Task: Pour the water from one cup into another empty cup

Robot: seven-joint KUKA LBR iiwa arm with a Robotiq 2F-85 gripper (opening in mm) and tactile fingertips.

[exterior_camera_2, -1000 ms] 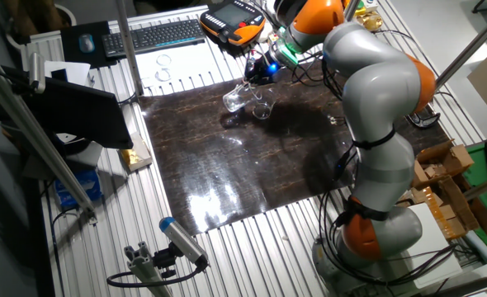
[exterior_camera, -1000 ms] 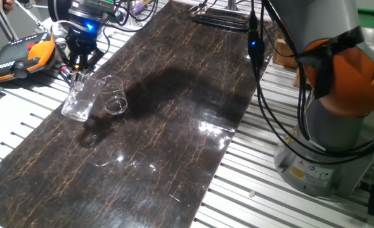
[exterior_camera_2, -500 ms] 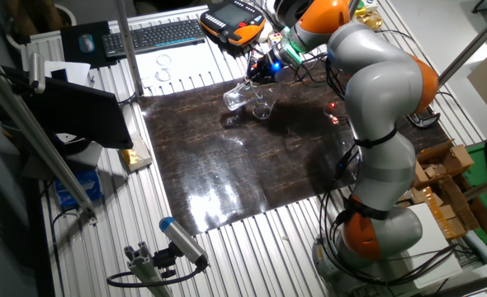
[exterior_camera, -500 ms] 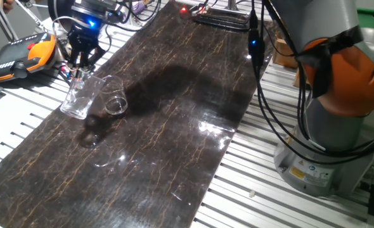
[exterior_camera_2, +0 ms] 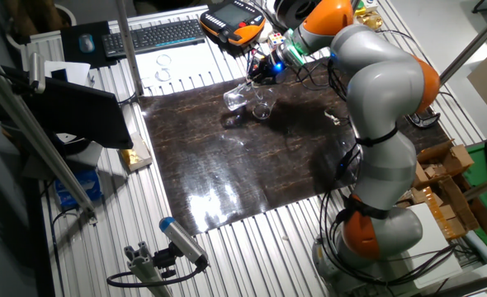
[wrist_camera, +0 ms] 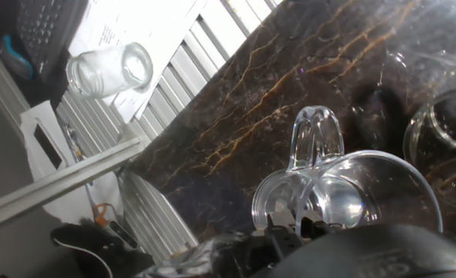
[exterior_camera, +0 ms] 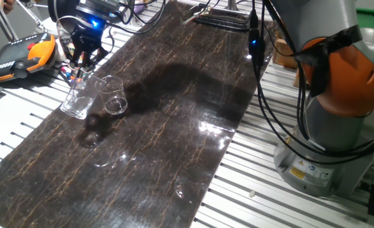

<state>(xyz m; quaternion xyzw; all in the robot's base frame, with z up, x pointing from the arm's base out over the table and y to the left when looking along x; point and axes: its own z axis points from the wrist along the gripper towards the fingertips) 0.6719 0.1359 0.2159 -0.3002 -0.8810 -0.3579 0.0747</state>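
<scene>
arm: one kuka iiwa arm (exterior_camera_2: 381, 107), grey with orange joints, reaching across the table to its far corner.
gripper: the gripper (exterior_camera: 81, 61) points down at the rim of the taller cup; its fingers look closed on that rim, and the hand view shows the rim right at the fingertips.
taller cup: the taller cup (exterior_camera: 79, 98) is clear and narrow, tilted with its mouth leaning toward the shorter cup – its base hangs lower and to the outside. in the hand view it fills the lower middle (wrist_camera: 352, 197), and a clear handle loop stands out on its side.
water: too faint to make out in any view.
shorter cup: the shorter cup (exterior_camera: 115, 96) (exterior_camera_2: 262, 109) is clear and wide, upright on the mat just beside the tilted one; in the other fixed view it sits just below the gripper. whether the two cups touch cannot be told.
mat: a dark marble-patterned mat (exterior_camera: 174, 107) covers the slatted table – both cups are at its far end.
pendant: an orange and black teach pendant (exterior_camera: 19, 56) lies on the table beyond the cups.
keyboard: a keyboard (exterior_camera_2: 153, 35) lies at the far table edge.
jar: in the hand view a small clear jar (wrist_camera: 108, 69) stands on white paper off the mat.
</scene>
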